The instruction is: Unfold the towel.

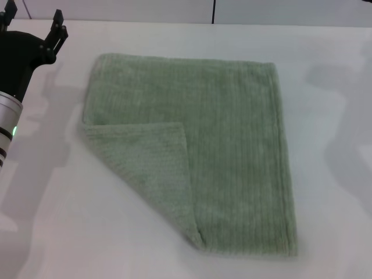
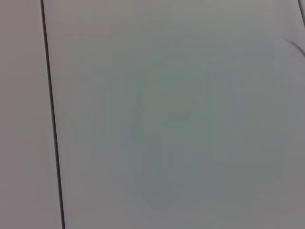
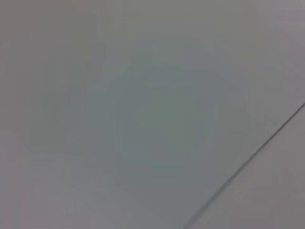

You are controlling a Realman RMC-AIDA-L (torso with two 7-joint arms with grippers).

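The sage-green towel (image 1: 226,151) lies flat on the white table (image 1: 331,174) in the head view. Its near-left corner (image 1: 151,157) is folded over onto the cloth as a triangular flap. My left gripper (image 1: 32,20) is at the far left, beyond the towel's far-left corner and apart from it, with its black fingers spread and nothing between them. My right gripper is out of view. Both wrist views show only bare white surface with a dark seam line.
A dark seam (image 1: 213,11) runs across the surface at the table's far edge. My left arm's silver segment with a green light (image 1: 9,125) stands at the left edge, beside the towel.
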